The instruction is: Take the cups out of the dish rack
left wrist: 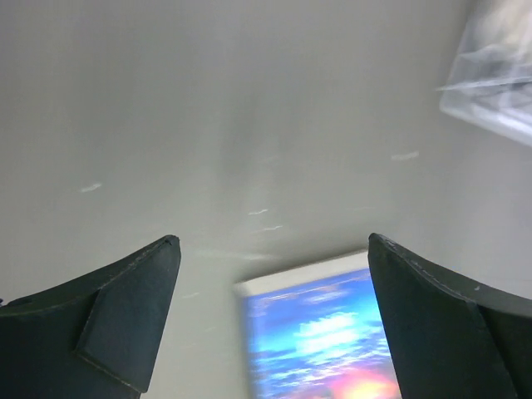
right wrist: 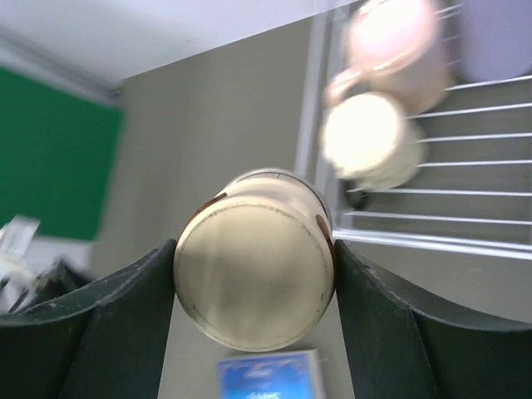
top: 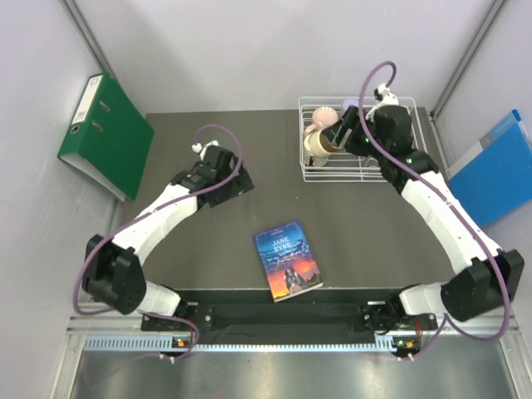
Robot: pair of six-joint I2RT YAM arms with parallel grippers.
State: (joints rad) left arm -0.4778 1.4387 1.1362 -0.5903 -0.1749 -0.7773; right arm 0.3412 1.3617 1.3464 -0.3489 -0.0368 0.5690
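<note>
My right gripper [top: 322, 141] is shut on a beige cup [top: 315, 148], lifted at the left edge of the white wire dish rack [top: 391, 170]. In the right wrist view the cup's round base [right wrist: 253, 283] faces the camera, clamped between both fingers [right wrist: 125, 324]. Behind it in the rack stand a pink handled mug [right wrist: 391, 46], a cream cup [right wrist: 370, 141] and a lilac tumbler [right wrist: 499, 33]. My left gripper [top: 241, 184] hovers open over the table's left middle, with nothing between its fingers [left wrist: 125, 316].
A paperback book [top: 288, 260] lies near the front of the table, and shows below the left gripper [left wrist: 320, 341]. A green binder [top: 104, 133] leans at the far left. A blue folder [top: 495, 166] leans at the right. A blurred pale shape [left wrist: 495, 83] sits top right in the left wrist view.
</note>
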